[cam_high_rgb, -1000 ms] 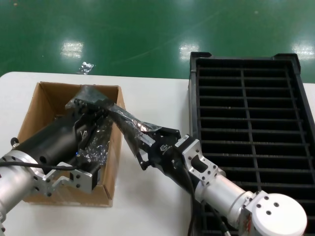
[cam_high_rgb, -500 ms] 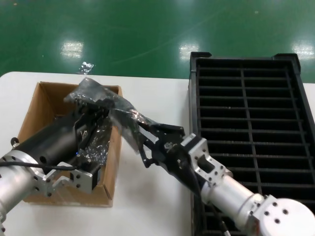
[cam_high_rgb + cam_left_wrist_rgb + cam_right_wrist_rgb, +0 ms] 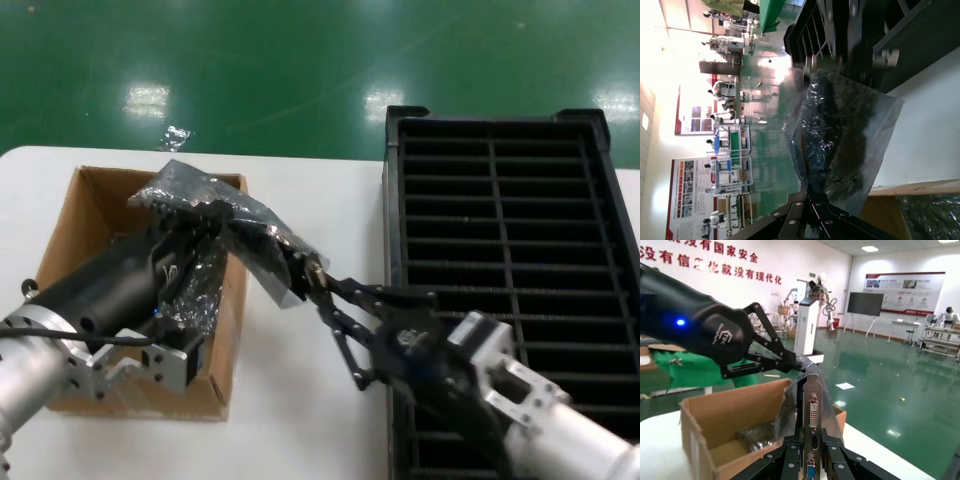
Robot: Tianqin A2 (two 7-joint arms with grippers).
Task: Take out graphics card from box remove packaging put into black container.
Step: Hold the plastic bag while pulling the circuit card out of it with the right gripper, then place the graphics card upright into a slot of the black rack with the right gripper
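Note:
The grey-silver bag (image 3: 240, 218) hangs over the far right corner of the brown cardboard box (image 3: 75, 235). My left gripper (image 3: 190, 212) is shut on the bag's upper end above the box; the left wrist view shows the bag (image 3: 845, 145) clamped there. My right gripper (image 3: 318, 284) is shut on the graphics card (image 3: 298, 268), which sticks out of the bag's lower end above the table between box and black container (image 3: 392, 200). In the right wrist view the silver bracket (image 3: 812, 395) with white and blue ports stands between my shut fingers (image 3: 790, 452).
Dark shiny wrapped bundles (image 3: 200, 285) lie inside the box. The black slotted tray fills the right side of the white table (image 3: 300, 420). A scrap of silver plastic (image 3: 175, 137) lies on the green floor behind the table.
My right gripper has drawn back toward the near right with the card, pulling it partly out of the bag. My left gripper has kept hold of the bag.

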